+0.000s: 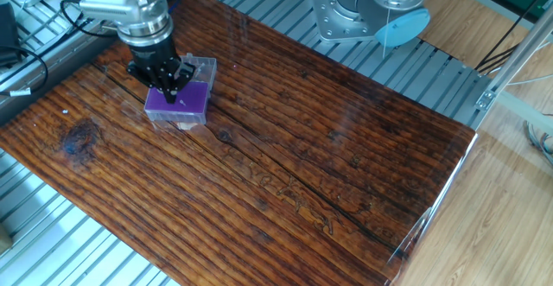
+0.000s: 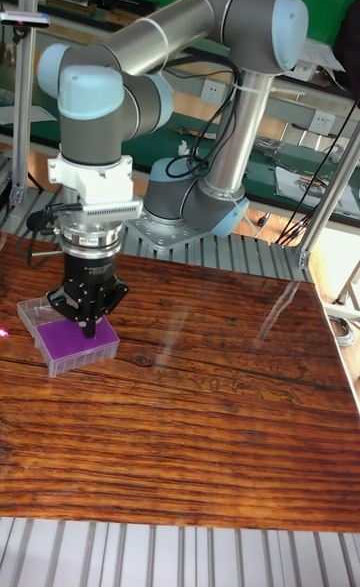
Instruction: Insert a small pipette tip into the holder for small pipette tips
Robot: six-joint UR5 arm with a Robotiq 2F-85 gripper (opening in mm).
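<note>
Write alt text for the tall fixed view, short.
A grey UR5 arm reaches down so its black hand hovers at the purple-topped clear holder for small pipette tips near the left edge of a dark wooden table. Whether the hand holds a tip cannot be made out. Lab benches and a green wall sit behind.

Small clear holder (image 1: 180, 104) (image 2: 70, 341) with purple hole grid, flat near table's far-left corner.
</note>
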